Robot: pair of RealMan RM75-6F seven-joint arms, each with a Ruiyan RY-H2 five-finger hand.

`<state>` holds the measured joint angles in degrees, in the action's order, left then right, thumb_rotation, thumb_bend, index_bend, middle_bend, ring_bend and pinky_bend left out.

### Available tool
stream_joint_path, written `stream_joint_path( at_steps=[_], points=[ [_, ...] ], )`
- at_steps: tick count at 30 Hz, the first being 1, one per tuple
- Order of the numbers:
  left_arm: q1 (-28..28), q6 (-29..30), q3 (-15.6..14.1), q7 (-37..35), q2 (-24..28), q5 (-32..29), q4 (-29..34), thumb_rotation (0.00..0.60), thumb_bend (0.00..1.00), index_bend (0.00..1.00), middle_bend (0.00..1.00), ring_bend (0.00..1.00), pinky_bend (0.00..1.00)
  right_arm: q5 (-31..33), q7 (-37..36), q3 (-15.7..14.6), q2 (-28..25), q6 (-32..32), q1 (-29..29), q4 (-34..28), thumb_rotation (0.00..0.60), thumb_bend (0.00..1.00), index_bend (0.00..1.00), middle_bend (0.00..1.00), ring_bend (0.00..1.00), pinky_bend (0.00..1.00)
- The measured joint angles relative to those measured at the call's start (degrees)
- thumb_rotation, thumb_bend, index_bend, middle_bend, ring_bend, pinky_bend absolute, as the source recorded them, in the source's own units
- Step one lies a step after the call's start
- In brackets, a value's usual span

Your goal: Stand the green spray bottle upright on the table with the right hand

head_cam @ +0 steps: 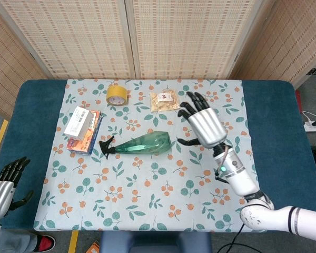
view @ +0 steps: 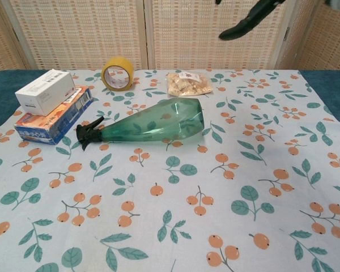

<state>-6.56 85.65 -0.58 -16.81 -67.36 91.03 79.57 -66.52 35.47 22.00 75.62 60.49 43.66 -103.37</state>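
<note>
The worktop (head_cam: pixel 276 121) is covered in dark blue fabric, overlaid by a pale floral cloth (head_cam: pixel 200 179) printed with orange fruit and green leaves. Lying directly on the cloth: a green spray bottle (head_cam: pixel 142 145) on its side, black nozzle pointing left; a yellow tape roll (head_cam: pixel 117 95) near the far edge; a clear packet (head_cam: pixel 164 100), apparently of snacks, to its right; and a blue box (head_cam: pixel 89 138) at left, carrying a white box (head_cam: pixel 78 122) on top.
</note>
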Motion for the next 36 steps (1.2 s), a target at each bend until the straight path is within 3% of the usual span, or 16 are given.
stream_joint_path(
  at_steps=[6, 16, 21, 24, 36],
  points=[
    [-0.1, 0.1, 0.1, -0.8, 0.0, 0.2, -0.4, 0.6, 0.3, 0.01, 0.0, 0.0, 0.06, 4.1, 11.5, -2.7, 8.2, -1.3, 6.7, 1.5, 0.6, 0.0, 0.39, 0.25, 0.04, 0.1],
    [0.1, 0.2, 0.2, -2.7, 0.2, -0.4, -0.6, 0.6, 0.3, 0.01, 0.0, 0.0, 0.06, 14.8, 22.1, -6.6, 18.4, -3.6, 13.6, 13.6, 0.6, 0.0, 0.3, 0.25, 0.0, 0.03],
    [0.1, 0.1, 0.3, -3.6, 0.2, -0.6, -1.1, 0.6, 0.3, 0.01, 0.0, 0.0, 0.06, 18.9, 22.5, -6.6, 21.2, -5.9, 16.9, 17.7, 0.6, 0.0, 0.1, 0.17, 0.0, 0.0],
    [0.1, -0.2, 0.3, -4.2, 0.3, -0.8, -1.3, 0.6, 0.3, 0.01, 0.0, 0.0, 0.06, 19.4, 21.9, -6.1, 22.7, -6.6, 18.8, 19.4, 0.6, 0.0, 0.04, 0.13, 0.0, 0.0],
    [0.2, 0.0, 0.7, -5.7, 0.6, -1.3, -1.4, 0.6, 0.3, 0.01, 0.0, 0.0, 0.06, 26.5, 22.8, -5.4, 28.3, -7.6, 23.7, 28.8, 0.6, 0.0, 0.01, 0.11, 0.0, 0.0]
  ],
)
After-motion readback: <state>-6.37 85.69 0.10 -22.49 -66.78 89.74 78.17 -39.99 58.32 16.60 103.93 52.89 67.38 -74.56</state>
